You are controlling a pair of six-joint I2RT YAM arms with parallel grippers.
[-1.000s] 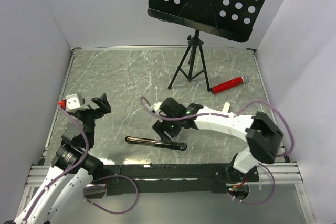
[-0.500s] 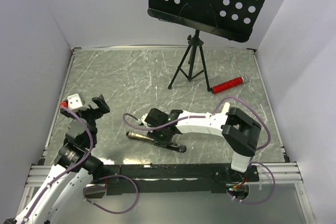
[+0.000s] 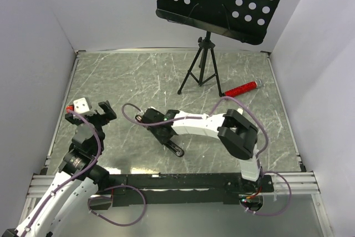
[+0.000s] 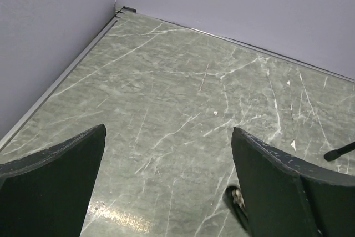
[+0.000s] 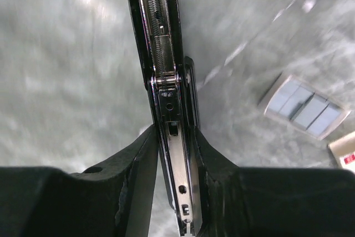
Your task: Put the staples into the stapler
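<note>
My right gripper (image 3: 157, 127) reaches left across the table and is shut on the black stapler (image 3: 173, 146), whose free end points toward the near edge. In the right wrist view my gripper (image 5: 176, 156) clamps the stapler (image 5: 166, 43) from both sides. The stapler lies open, with its chrome magazine and spring showing. The staples (image 5: 305, 109), a small silvery-grey segmented strip, lie flat on the table to its right, beside a tan-and-white box (image 5: 345, 151). My left gripper (image 3: 91, 114) is open and empty at the left; in its own view (image 4: 169, 131) only bare table lies between the fingers.
A black music stand on a tripod (image 3: 201, 65) stands at the back centre. A red cylinder (image 3: 242, 88) lies to its right. White walls close in the table on three sides. A small dark thing (image 4: 237, 198) sits by my left gripper's right finger.
My right arm has shifted slightly left, turning the stapler from lying sideways to pointing toward the near edge. My left gripper has barely moved.
</note>
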